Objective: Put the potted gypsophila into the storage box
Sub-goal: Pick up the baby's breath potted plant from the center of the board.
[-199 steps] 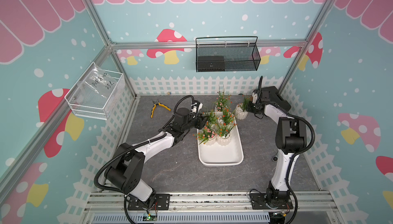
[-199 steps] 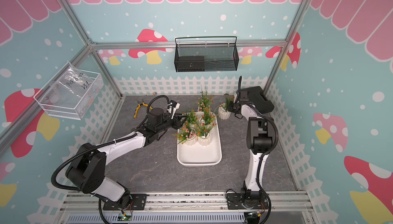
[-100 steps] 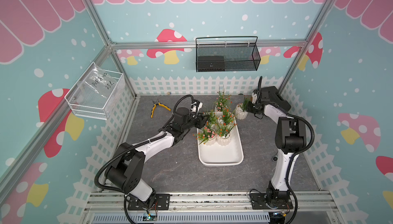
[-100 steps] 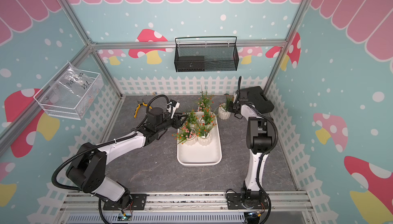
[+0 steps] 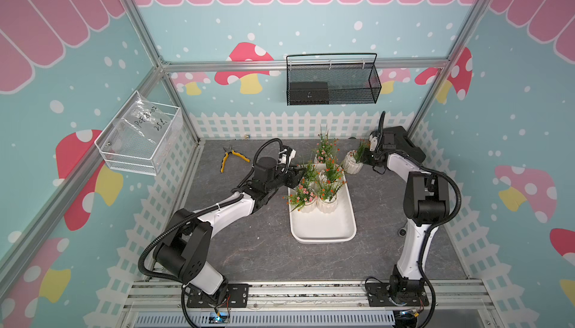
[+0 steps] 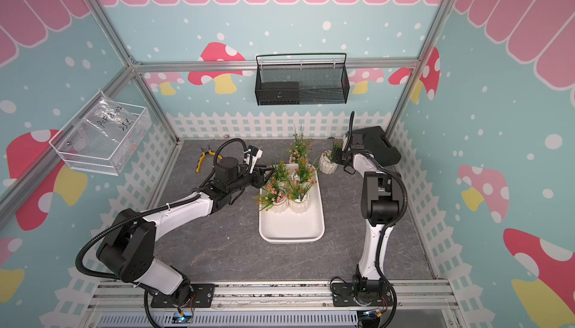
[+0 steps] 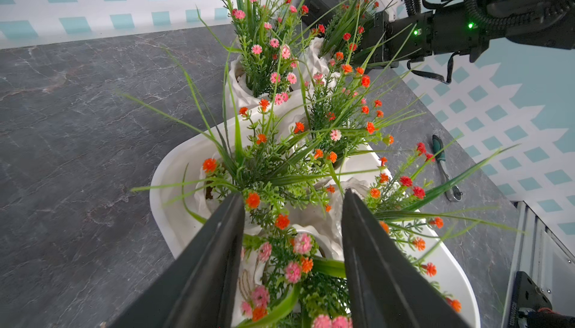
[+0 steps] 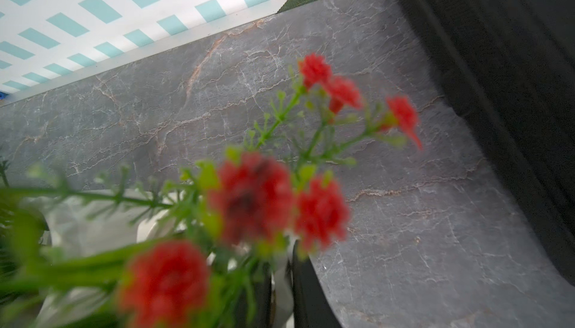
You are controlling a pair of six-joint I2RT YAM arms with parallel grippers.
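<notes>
The storage box (image 5: 323, 227) (image 6: 292, 227) lies mid-table with several potted gypsophila (image 5: 326, 206) in its far half. Another pot (image 5: 320, 158) stands on the table just behind it. One more pot (image 5: 351, 166) (image 6: 327, 165) (image 8: 93, 230) stands to the right of the box's far end, and my right gripper (image 5: 367, 156) (image 8: 281, 267) is closing on its rim. My left gripper (image 5: 301, 172) (image 7: 292, 194) hangs open over the box's far-left pot. Sprigs lie between its fingers, and it grips nothing.
A black hard case (image 5: 401, 139) fills the far-right corner behind the right arm. Yellow-handled pliers (image 5: 231, 156) lie far left, and a green-handled tool (image 7: 443, 167) lies near the right fence. A black wire basket (image 5: 331, 80) and a mesh bin (image 5: 140, 139) hang on the walls.
The right gripper's jaws are closing onto the pot's rim. Both arms stay where they were.
</notes>
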